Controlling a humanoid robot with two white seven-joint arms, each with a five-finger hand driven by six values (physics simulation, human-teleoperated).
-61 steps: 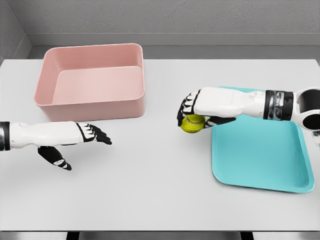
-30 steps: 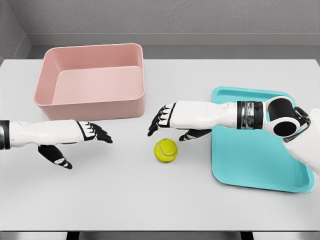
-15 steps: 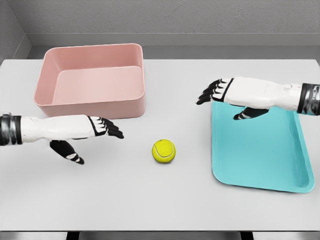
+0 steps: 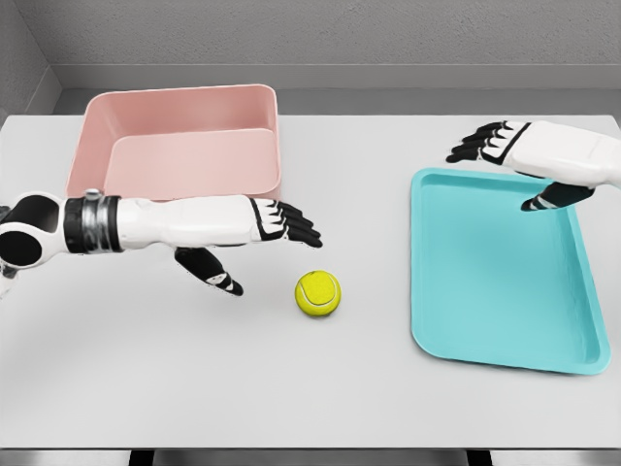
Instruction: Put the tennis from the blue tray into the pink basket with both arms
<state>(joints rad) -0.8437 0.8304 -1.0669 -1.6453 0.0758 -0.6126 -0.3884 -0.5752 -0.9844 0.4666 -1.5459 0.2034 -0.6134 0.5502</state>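
A yellow-green tennis ball (image 4: 319,292) lies on the white table, between the pink basket (image 4: 178,159) and the blue tray (image 4: 500,274). My left hand (image 4: 260,245) reaches in from the left, open, fingers spread, its fingertips (image 4: 304,233) just up and left of the ball and not touching it. My right hand (image 4: 505,163) hovers open over the tray's far edge, holding nothing. The basket and the tray both hold nothing.
The white table (image 4: 310,388) stretches across the view, with its front edge at the bottom. A grey wall runs behind the table's far edge.
The right hand set the ball down on the table and drew back up and right over the tray. The left hand has moved right, toward the ball.
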